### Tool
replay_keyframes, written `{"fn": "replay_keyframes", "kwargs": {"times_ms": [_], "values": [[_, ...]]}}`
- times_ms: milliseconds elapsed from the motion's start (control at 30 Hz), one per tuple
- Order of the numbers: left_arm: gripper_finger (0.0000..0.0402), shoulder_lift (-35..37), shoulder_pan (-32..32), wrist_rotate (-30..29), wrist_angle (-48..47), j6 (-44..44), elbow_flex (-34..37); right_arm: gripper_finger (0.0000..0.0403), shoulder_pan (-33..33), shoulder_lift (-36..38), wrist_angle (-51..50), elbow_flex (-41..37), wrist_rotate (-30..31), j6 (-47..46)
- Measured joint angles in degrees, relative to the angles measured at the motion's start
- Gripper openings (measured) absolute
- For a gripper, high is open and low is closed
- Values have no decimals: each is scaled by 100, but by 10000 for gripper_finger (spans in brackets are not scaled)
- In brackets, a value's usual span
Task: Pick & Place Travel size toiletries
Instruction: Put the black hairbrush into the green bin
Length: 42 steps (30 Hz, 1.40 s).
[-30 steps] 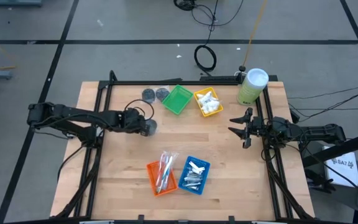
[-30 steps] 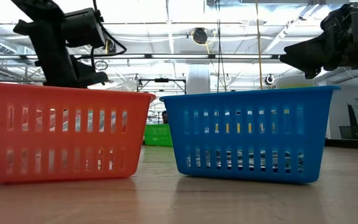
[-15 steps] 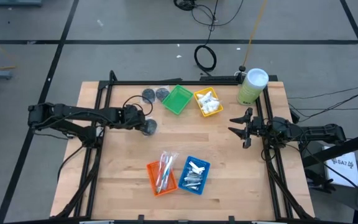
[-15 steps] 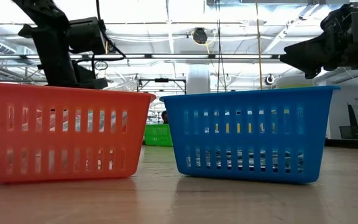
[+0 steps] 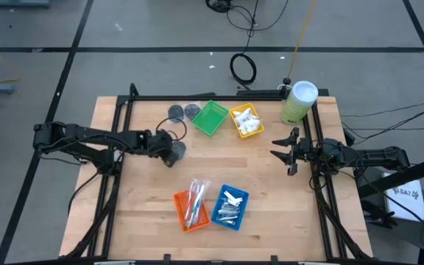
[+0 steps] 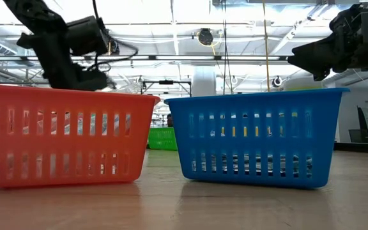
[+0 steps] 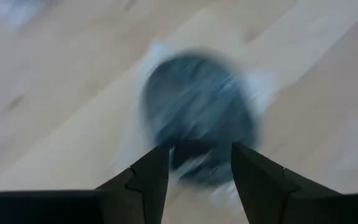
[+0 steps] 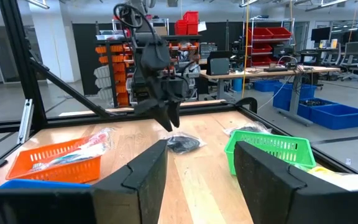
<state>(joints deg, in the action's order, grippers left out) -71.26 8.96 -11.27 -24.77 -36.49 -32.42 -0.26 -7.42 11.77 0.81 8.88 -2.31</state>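
Hovering over the disc (image 5: pixel 175 150) on the table (image 5: pixel 271 199) left of centre, the left gripper (image 5: pixel 167 154) is seen released; right gripper (image 5: pixel 280 149) parked open at right edge.

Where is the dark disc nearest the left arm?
In the high view the disc lies on the table's left half, below and left of the green tray, right at the left gripper.

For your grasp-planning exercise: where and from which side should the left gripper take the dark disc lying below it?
Probably across its rim, coming from straight above. The disc lies flat on the table, so only its edges offer opposing faces; the left gripper is still above it.
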Motion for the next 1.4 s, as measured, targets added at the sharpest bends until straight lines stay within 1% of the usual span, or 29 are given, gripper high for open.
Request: {"fn": "replay_keyframes", "kwargs": {"times_ms": [167, 267, 367, 567, 667, 733, 800, 900, 967, 1233, 1300, 1400], "values": [[167, -145, -133, 75, 1239, 148, -4, 177, -1, 2, 0, 1, 0, 0], [184, -356, -124, 72, 1369, 65, -4, 175, 0, 2, 2, -1, 0, 0], [212, -729, -95, 34, 1215, -70, 2, 174, -1, 2, 4, -1, 0, 0], [270, -1433, -39, -342, 1426, -15, -25, 177, -1, 0, 6, 1, 0, 0], [282, -1617, -56, -378, 1447, 120, -32, 175, -1, 0, 4, 0, 0, 0], [281, -1648, -85, -384, 1428, 138, -32, 174, -1, 1, 4, 0, 0, 0], [267, -1650, -118, -385, 1410, 138, -30, 174, -1, 0, 4, 1, 0, 0], [228, -1620, -158, -356, 1390, 131, -24, 177, -1, 0, 4, -1, 0, 0], [191, -1602, -188, -291, 1413, 122, -17, 178, 0, 0, 4, 1, 0, 0], [27, -1356, -202, -79, 1506, -20, -2, 174, -1, 2, 3, 1, 0, 0], [8, -1240, -204, -67, 1488, -31, 5, 176, 1, 0, 2, 0, 0, 0], [7, -1017, -206, -78, 1438, -36, 23, 178, -1, 0, 2, 1, 0, 0]]}}
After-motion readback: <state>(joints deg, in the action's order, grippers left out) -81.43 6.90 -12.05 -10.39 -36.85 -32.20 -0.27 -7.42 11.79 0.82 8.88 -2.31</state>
